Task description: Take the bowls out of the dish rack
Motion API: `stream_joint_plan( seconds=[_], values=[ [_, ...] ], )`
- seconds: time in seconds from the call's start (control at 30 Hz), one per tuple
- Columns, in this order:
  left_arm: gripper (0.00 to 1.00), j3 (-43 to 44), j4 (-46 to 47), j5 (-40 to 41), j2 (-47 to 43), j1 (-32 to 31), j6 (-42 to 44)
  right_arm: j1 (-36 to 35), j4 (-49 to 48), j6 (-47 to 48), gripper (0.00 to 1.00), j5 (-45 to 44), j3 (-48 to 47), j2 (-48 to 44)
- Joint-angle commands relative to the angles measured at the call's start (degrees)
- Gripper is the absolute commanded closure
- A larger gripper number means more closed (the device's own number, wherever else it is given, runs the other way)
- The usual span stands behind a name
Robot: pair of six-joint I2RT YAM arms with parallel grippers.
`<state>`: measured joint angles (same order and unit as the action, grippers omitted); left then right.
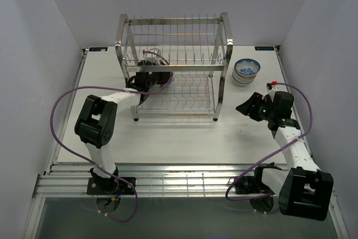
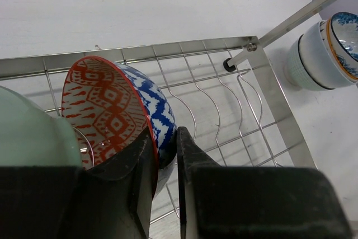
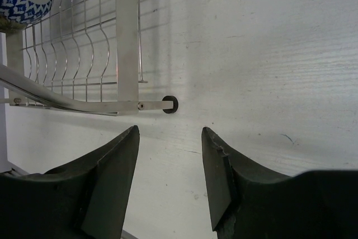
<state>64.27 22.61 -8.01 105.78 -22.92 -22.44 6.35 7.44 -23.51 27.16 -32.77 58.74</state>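
In the left wrist view, a bowl (image 2: pixel 106 110) patterned red inside and blue-and-white outside stands on edge in the lower tier of the steel wire dish rack (image 2: pixel 268 82). My left gripper (image 2: pixel 165 138) is shut on its rim, one finger inside and one outside. A pale mint-green bowl (image 2: pixel 28 132) leans right beside it. From above, the left gripper (image 1: pixel 146 76) reaches into the left end of the dish rack (image 1: pixel 173 65). My right gripper (image 1: pixel 243 107) hovers open and empty over the table, right of the rack. Its wrist view shows the right gripper (image 3: pixel 169 132) near a rack foot (image 3: pixel 169 104).
A stack of bowls (image 1: pixel 246 71), the top one blue-and-white, stands on the table to the right of the rack, also visible as the stack (image 2: pixel 324 48) in the left wrist view. White walls close in the table on three sides.
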Motion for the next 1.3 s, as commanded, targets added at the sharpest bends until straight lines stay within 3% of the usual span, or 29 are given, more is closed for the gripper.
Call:
stream_joint_plan(
  seconds=[0.0, 0.1, 0.33, 0.53, 0.83, 1.1, 1.27],
  values=[
    [0.77, 1.8, 0.2, -3.8, -0.1, 0.4, -3.0, -0.1, -1.7, 1.1, 0.46, 0.1, -0.4, 0.8],
    [0.85, 2.2, 0.7, -6.2, -0.2, 1.2, -4.5, -0.1, -1.6, 1.2, 0.46, -0.2, -0.5, 1.1],
    [0.84, 2.1, 4.7, -13.2, 0.1, 2.2, -7.1, -0.1, -1.1, 1.6, 0.46, -0.7, -1.0, 1.7],
    [1.0, 0.9, 11.3, -17.7, 1.3, 2.9, -12.7, -0.1, -0.9, 2.0, 0.46, -1.3, -1.1, 1.8],
    [1.0, 1.4, 13.8, -19.8, 1.1, 3.0, -14.5, -0.1, -0.4, 2.5, 0.46, -2.0, -1.3, 2.3],
    [1.0, 0.2, 17.6, -28.7, 1.8, 3.0, -22.6, -0.1, 0.9, 2.6, 0.46, -2.5, -2.6, 1.8],
    [1.0, -3.8, 17.9, -31.0, -0.6, 2.9, -22.2, -0.1, 1.3, 2.3, 0.46, -2.8, -2.8, 0.9]
  ],
)
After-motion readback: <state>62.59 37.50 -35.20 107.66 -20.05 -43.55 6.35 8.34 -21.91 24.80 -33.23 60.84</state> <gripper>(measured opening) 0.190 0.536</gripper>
